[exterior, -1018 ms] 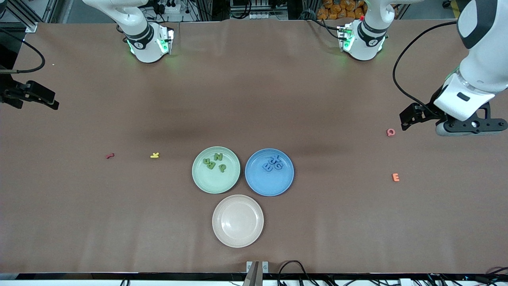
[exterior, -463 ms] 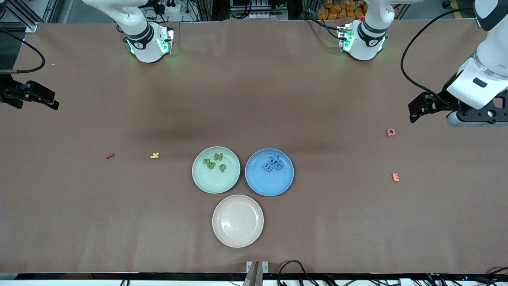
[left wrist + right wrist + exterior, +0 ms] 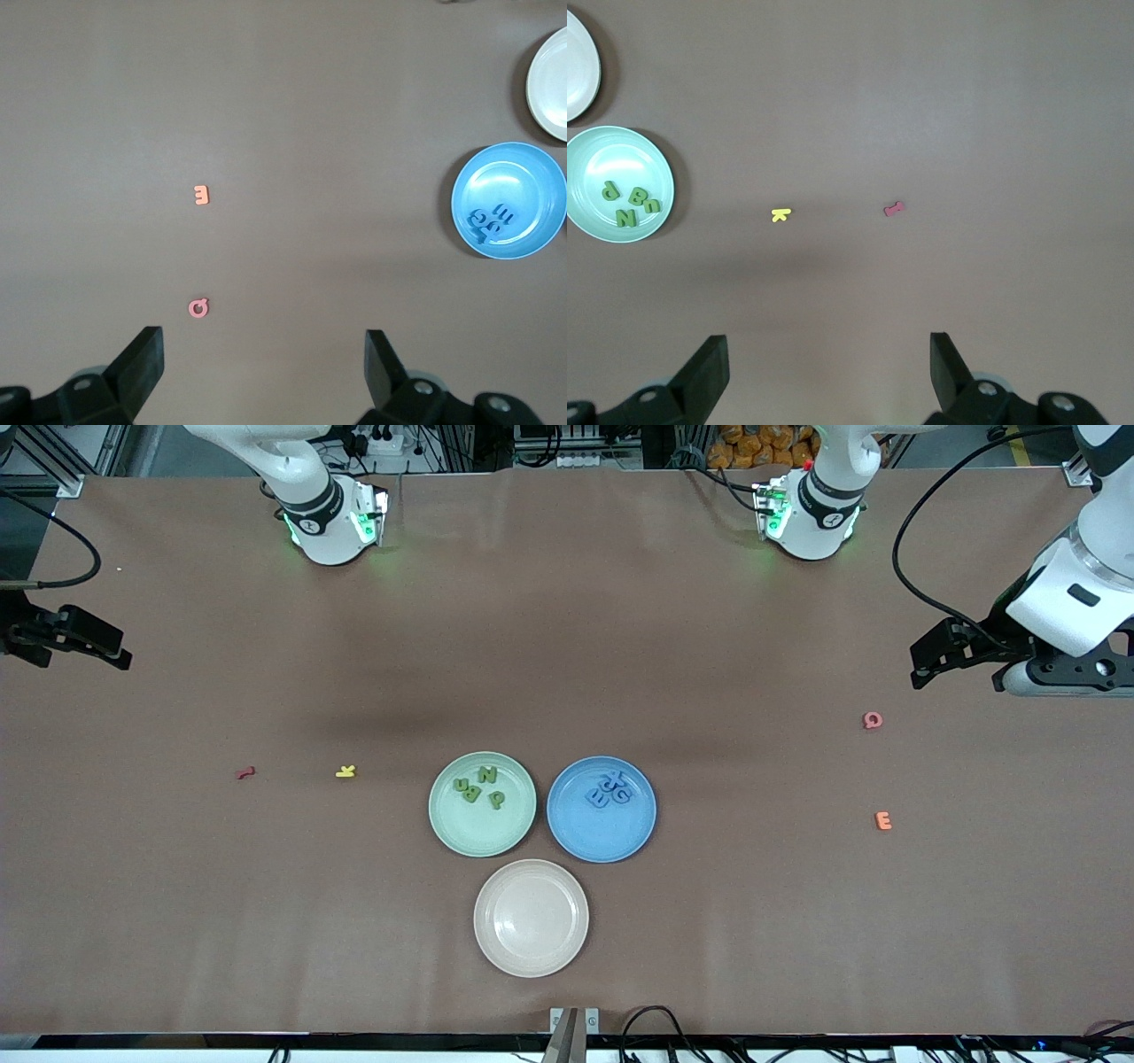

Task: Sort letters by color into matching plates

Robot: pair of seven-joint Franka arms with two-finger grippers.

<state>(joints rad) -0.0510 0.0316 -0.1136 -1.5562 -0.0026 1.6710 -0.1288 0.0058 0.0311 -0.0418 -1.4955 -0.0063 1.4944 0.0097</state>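
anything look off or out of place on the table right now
Nothing stands out. The four green letters lie in the mint plate, the blue letters in the blue plate; none spilled. The beige plate holds nothing. Both pincers, left and right, hang open over bare table.

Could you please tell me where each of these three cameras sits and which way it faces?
Front view: high across the table, facing both arms' bases; shows the green plate, blue plate and beige plate, the left gripper and the right gripper.
Left wrist view: looks down past its open fingers at the blue plate, pink Q and orange E.
Right wrist view: looks down past its open fingers at the green plate, yellow letter and red letter.
Shared: both wrist views catch the beige plate's edge.
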